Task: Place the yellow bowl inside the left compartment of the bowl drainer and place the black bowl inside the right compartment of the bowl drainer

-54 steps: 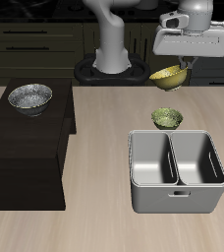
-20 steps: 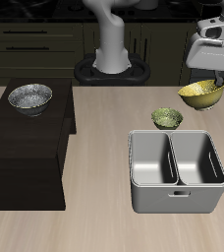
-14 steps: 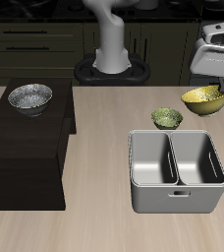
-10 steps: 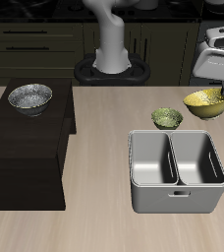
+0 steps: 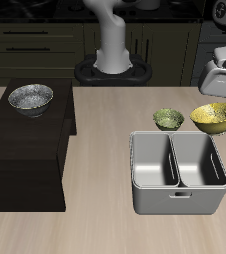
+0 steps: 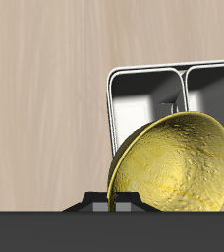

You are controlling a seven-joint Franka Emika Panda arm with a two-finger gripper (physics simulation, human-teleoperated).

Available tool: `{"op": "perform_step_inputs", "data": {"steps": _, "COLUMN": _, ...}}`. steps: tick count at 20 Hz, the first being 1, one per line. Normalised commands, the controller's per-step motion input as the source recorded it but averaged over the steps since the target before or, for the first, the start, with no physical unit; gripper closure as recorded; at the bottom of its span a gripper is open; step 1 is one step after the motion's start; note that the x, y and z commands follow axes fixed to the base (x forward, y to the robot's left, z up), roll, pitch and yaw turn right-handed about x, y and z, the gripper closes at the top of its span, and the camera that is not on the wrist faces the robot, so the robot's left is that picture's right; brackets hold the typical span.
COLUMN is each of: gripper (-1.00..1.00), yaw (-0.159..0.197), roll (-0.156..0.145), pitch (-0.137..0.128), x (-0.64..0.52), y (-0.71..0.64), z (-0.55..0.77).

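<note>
Gripper (image 5: 220, 99) fingers pinching the yellow bowl (image 5: 213, 117) by its rim, it seems, tilted in the air at the bowl drainer (image 5: 179, 174) back corner, about one o'clock, no readable markings

Light wood table (image 5: 95, 223) carrying bowl drainer (image 5: 178, 172) near front, olive-green bowl (image 5: 168, 119) behind it, dark cabinet (image 5: 26, 149) alongside.
</note>
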Motion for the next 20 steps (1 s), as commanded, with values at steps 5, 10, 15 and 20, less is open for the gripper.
{"op": "perform_step_inputs", "data": {"steps": 5, "gripper": 1.00, "yaw": 0.003, "roll": -0.007, "pitch": 0.035, "x": 0.12, "y": -0.01, "z": -0.31}}
{"op": "perform_step_inputs", "data": {"steps": 10, "gripper": 1.00, "yaw": 0.000, "roll": -0.006, "pitch": 0.030, "x": 0.08, "y": 0.01, "z": -0.24}}
{"op": "perform_step_inputs", "data": {"steps": 15, "gripper": 1.00, "yaw": -0.006, "roll": -0.016, "pitch": 0.033, "x": 0.08, "y": -0.07, "z": -0.22}}
{"op": "perform_step_inputs", "data": {"steps": 20, "gripper": 1.00, "yaw": 0.017, "roll": -0.042, "pitch": 0.045, "x": 0.06, "y": -0.12, "z": -0.25}}
